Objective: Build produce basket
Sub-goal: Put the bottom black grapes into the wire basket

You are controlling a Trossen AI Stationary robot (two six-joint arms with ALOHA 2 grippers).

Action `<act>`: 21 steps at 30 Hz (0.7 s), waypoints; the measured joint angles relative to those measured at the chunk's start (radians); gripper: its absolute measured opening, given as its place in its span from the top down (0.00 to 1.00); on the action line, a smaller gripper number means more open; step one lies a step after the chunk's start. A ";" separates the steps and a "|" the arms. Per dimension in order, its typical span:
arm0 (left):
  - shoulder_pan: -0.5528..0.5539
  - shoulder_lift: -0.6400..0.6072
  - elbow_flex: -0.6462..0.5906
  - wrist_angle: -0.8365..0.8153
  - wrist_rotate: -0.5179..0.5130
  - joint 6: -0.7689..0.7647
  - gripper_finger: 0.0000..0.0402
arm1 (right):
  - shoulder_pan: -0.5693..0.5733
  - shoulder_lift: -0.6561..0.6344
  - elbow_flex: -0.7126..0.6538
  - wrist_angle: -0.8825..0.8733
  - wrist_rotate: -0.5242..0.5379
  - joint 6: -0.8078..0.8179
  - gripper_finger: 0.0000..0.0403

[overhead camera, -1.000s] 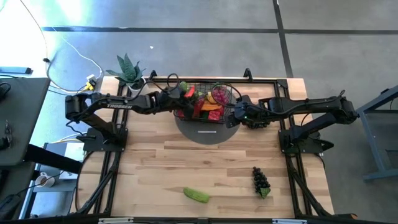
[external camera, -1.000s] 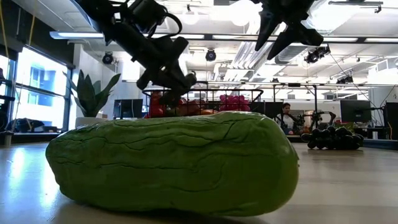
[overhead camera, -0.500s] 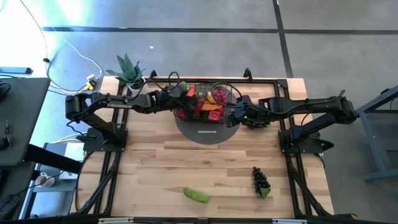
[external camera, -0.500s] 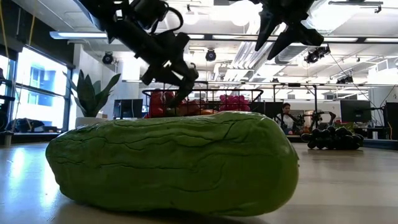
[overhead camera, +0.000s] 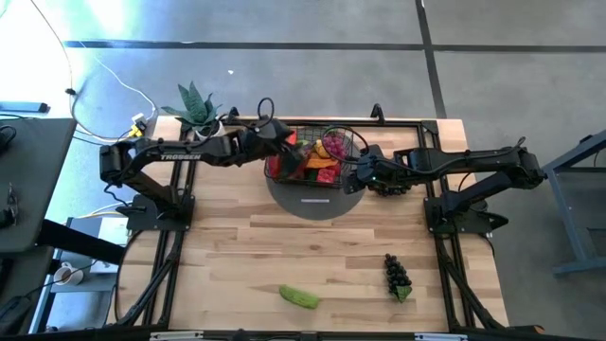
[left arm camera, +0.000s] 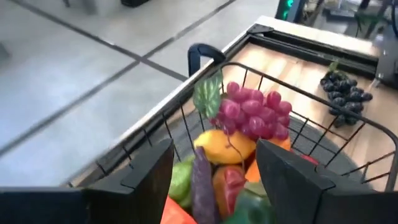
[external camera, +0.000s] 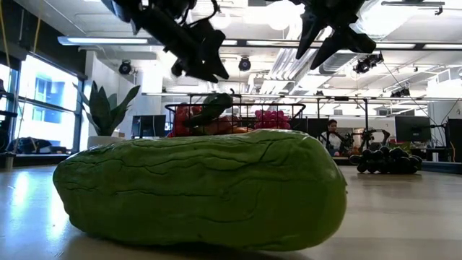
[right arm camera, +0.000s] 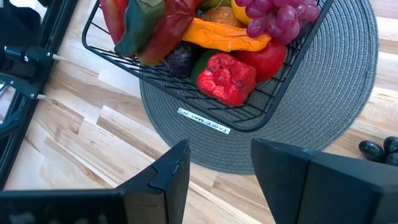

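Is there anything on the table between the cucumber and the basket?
Nothing visible. In the high view, bare wood lies between the cucumber and the basket on its grey mat. The dark grapes lie off to the side, out of that path.

From above I look straight down on the whole light wooden desk (overhead camera: 312, 256). My low camera sits at desk height, very close behind a green bumpy toy cucumber (external camera: 202, 189), facing the room. Each wrist camera looks down closely into the black wire-mesh basket (left arm camera: 298, 102) (right arm camera: 273, 93); all four views share this basket (overhead camera: 312, 156).
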 joint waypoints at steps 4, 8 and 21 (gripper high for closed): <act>0.013 -0.016 0.092 -0.143 0.012 0.102 0.46 | 0.000 0.000 0.000 0.000 -0.002 0.000 0.62; 0.037 -0.018 0.181 -0.310 0.009 0.170 0.46 | 0.000 0.000 0.000 0.000 -0.003 -0.001 0.62; 0.204 -0.042 0.249 -0.634 -0.036 0.180 0.46 | 0.000 0.000 0.000 0.000 -0.004 -0.003 0.62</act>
